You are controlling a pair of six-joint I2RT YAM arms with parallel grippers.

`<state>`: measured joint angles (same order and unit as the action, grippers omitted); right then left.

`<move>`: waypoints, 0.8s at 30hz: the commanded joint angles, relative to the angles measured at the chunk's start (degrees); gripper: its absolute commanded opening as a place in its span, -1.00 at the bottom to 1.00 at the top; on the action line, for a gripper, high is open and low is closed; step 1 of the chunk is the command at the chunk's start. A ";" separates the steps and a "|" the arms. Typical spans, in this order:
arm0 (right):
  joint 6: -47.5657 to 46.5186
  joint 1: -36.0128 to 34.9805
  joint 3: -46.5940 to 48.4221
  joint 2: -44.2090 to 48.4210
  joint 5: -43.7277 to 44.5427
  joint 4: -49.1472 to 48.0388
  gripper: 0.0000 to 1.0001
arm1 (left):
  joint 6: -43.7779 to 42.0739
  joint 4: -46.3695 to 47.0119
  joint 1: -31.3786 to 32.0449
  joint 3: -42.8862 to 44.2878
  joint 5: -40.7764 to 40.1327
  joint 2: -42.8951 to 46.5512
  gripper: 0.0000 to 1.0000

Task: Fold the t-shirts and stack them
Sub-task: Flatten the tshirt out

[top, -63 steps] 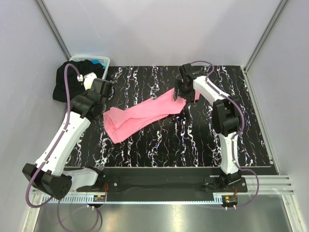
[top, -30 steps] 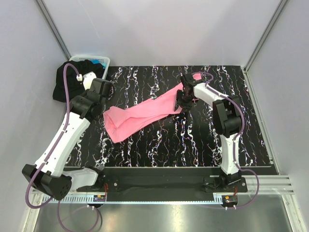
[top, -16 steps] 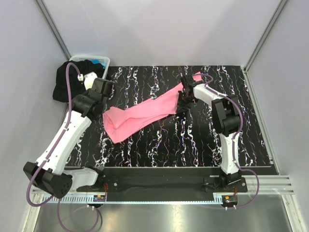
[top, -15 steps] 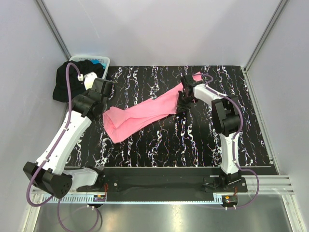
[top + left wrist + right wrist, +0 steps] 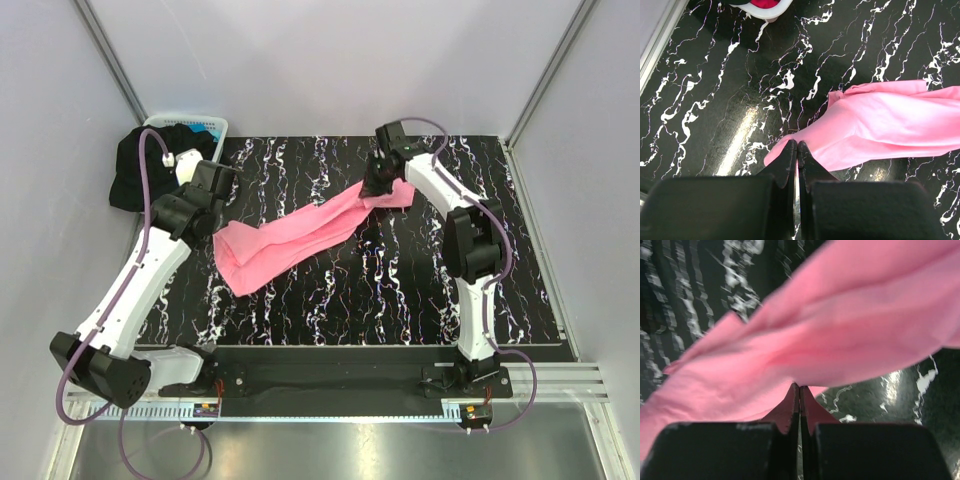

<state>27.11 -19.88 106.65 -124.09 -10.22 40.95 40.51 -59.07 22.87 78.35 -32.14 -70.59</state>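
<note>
Pink t-shirt (image 5: 300,232) is lying on the tabletop (image 5: 400,295) along an 8-to-2 o'clock axis; right end effector (image 5: 800,388) is clamping its 2 o'clock end, left end effector (image 5: 796,150) is shut on nothing, well above its 8 o'clock end.

The right end effector (image 5: 372,186) stood part open a second ago, low beside the right end of the bright pink cloth t-shirt (image 5: 290,238). Its fingers (image 5: 790,405) are now pressed together on that end, and it sits farther back over the black white-veined counter (image 5: 330,300). The shirt's right end has shifted with it: the pink flap that poked out behind the arm is gone, and cloth now hangs just right of the fingers.
</note>
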 commanded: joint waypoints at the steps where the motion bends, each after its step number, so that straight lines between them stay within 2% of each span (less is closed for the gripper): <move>1: -2.85 -0.34 6.98 -0.17 -2.96 -1.83 -1.00 | -0.26 0.80 -0.29 2.86 -1.61 -0.87 -1.00; 4: -4.52 -0.34 10.41 -4.82 -6.38 -4.82 -1.00 | 0.00 0.71 -0.20 3.30 -1.26 -1.57 -1.00; 5: -4.53 -0.34 13.38 -6.58 -7.18 -4.56 -0.90 | 0.01 0.80 -0.28 3.39 -1.17 -2.01 -1.00; 6: -4.18 -0.25 14.89 -8.25 -7.88 -4.13 -0.72 | 0.09 0.80 -0.29 3.57 -1.08 -2.27 -1.00; 8: -3.56 -0.34 18.83 -12.48 -7.72 -1.85 -0.24 | 0.18 0.80 -0.29 3.92 -0.82 -2.62 -1.00; 12: -2.94 -0.34 18.60 -13.90 -3.15 -0.61 -0.05 | 0.44 0.80 -0.29 4.01 -0.55 -3.15 -1.00; 17: -4.00 -0.25 14.91 -12.40 1.95 -0.78 -0.07 | 0.80 0.97 -0.20 3.57 -0.12 -3.59 -1.00; 24: -4.08 -0.34 11.21 -10.04 3.27 -1.57 -0.16 | 1.24 1.32 -0.28 2.60 0.50 -3.42 -1.00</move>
<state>23.99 -19.92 118.98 -139.15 -9.54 40.12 41.01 -59.64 22.87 79.79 -31.75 -74.11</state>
